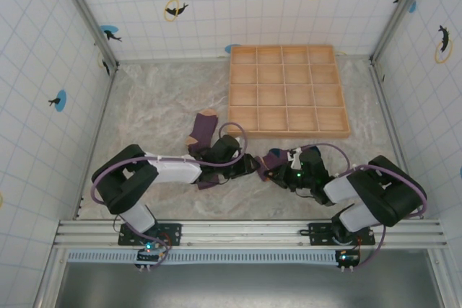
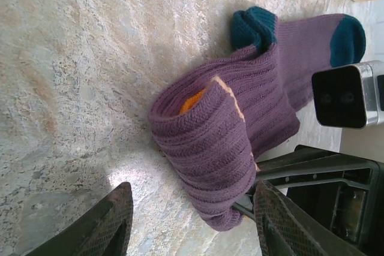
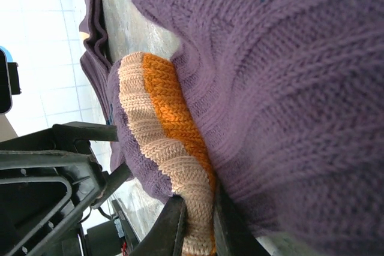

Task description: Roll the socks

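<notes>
Near the middle of the counter [image 1: 155, 102], between the two arms, lies a partly rolled sock [image 2: 210, 139]. It is dark purple ribbed knit, coiled at its near end with a bit of orange showing inside the coil. Its unrolled length runs away toward the tray and ends in teal patches.

The left gripper [image 2: 193, 193] is spread wide, one finger on each side of the coil. Neither finger touches the fabric, and bare counter shows between the left one and the roll.

The right gripper [image 3: 198, 223] comes in from the right, its fingers [image 3: 173, 229] pressed together on the rolled sock's tan-and-orange striped band. In the left wrist view one thin black finger of it reaches in just under the coil.

A second, flat sock [image 1: 202, 129] lies on the counter just to the far left of the left gripper. It is purple, and its tan toe points to the far side.

A wooden tray [image 1: 289, 133] divided into square compartments sits at the far side of the counter, a little right of centre, close to both socks. White tiled walls with dolphin stickers stand around the counter.
</notes>
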